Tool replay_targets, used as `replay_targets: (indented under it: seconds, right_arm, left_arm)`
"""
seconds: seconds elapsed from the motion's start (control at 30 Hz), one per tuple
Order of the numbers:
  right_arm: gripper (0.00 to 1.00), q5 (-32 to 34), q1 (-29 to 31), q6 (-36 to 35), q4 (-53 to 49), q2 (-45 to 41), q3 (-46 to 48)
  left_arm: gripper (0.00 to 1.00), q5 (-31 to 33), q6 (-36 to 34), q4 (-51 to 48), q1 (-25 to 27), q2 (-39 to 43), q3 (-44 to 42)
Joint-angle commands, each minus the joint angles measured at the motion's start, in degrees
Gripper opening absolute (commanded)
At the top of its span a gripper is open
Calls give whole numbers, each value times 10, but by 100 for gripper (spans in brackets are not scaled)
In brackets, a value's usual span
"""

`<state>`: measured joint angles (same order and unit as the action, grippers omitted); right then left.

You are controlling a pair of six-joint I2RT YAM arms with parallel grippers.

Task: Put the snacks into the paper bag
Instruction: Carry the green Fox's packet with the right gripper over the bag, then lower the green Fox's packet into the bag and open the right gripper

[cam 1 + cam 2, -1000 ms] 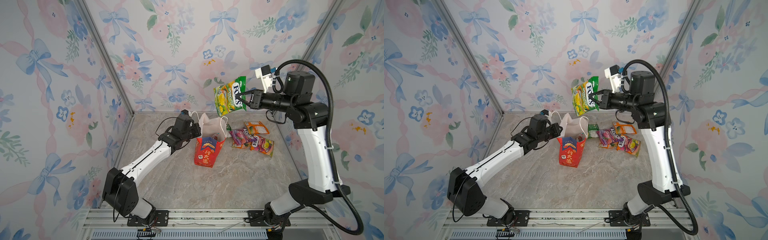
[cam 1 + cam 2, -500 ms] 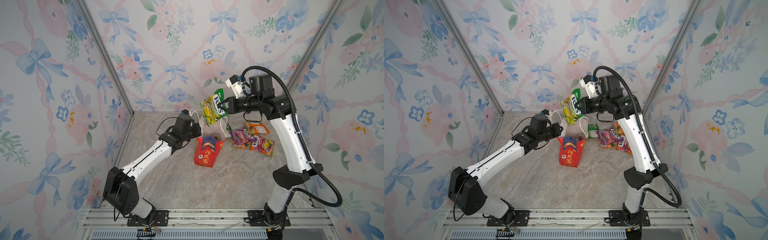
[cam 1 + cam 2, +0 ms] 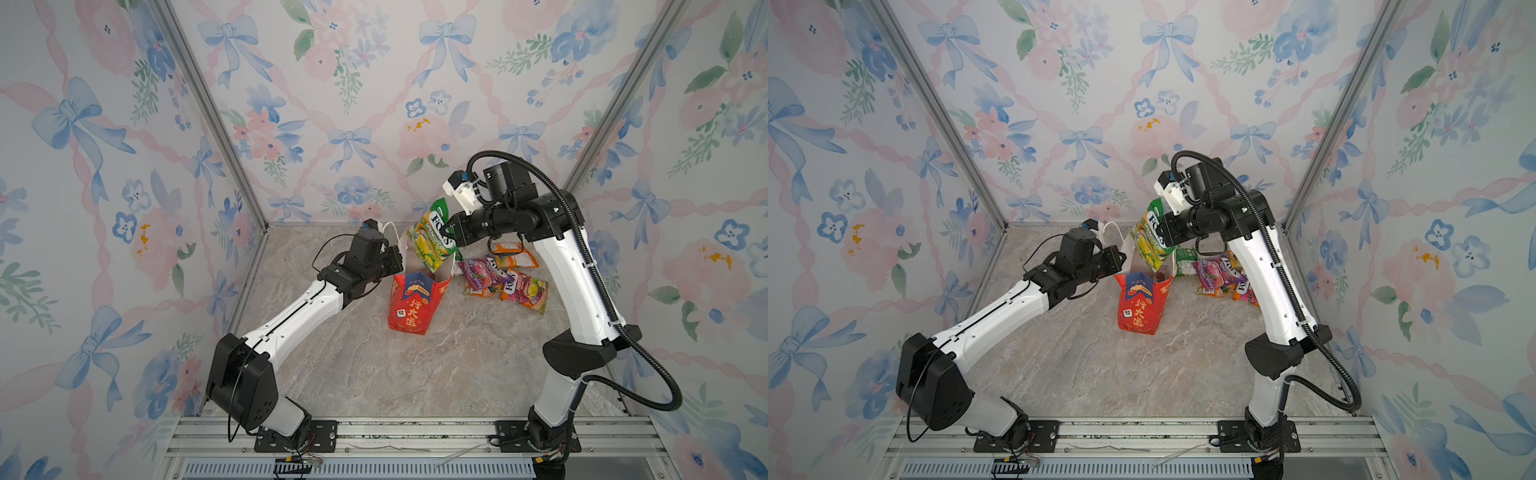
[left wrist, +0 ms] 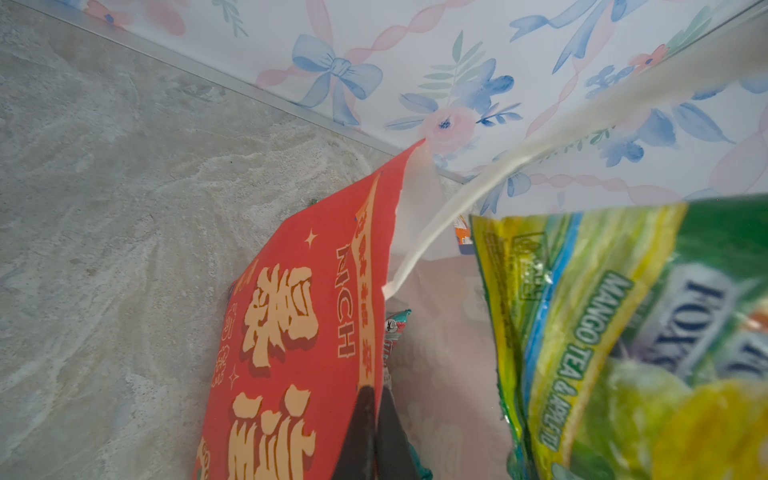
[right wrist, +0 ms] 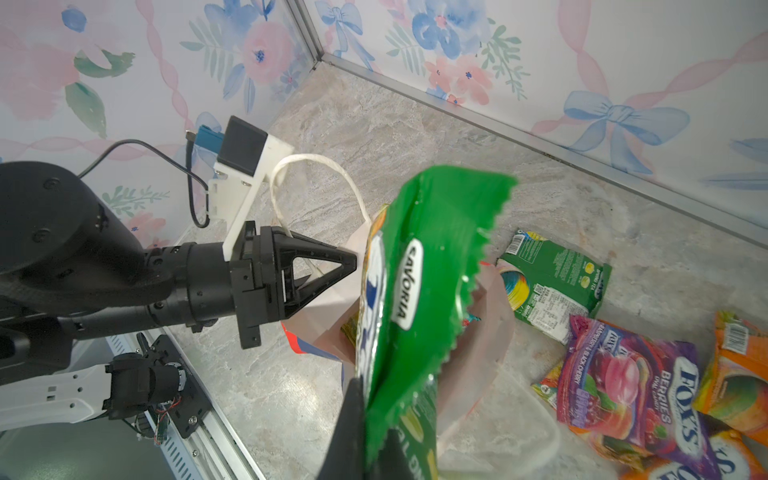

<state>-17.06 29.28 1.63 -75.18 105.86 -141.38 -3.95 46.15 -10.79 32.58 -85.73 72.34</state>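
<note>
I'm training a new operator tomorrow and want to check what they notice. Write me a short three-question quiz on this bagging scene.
1. True or false: the yellow-green crinkly plastic packet lies flat on the marble tabletop.
2. What does the left pincer grip? A) the rim of the tall red paper bag; B) a purple packet; C) nothing, it stands open.
3. Fill in: the loose packets lie on the ____ arm's side of the bag.
Key: 1 false, the right pincer holds it over the bag's mouth; 2 A; 3 right.
</note>
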Motion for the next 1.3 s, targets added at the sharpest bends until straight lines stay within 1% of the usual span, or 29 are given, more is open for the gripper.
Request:
replay_targets:
  seconds: [0.0,0.27,0.63,0.83,1.03,1.27]
  right_arm:
    - [0,10,4,-41,-14,-23,13]
    - [0,27,18,-95,-39,-16,23]
    - [0,12,36,-151,-72,10,19]
    - [0,28,59,-188,-110,32,8]
    - [0,41,73,-205,-125,46,10]
    - [0,63,89,-209,-121,56,8]
  left_arm:
    - [0,-7,-9,-8,3,-2,-4]
    - [0,-4,-10,-7,2,1,-6]
    - [0,-6,-8,-8,2,1,-6]
    - [0,0,-9,-8,3,6,-9]
    - [0,1,-10,-8,3,9,-11]
    - [0,0,-9,-8,3,9,-12]
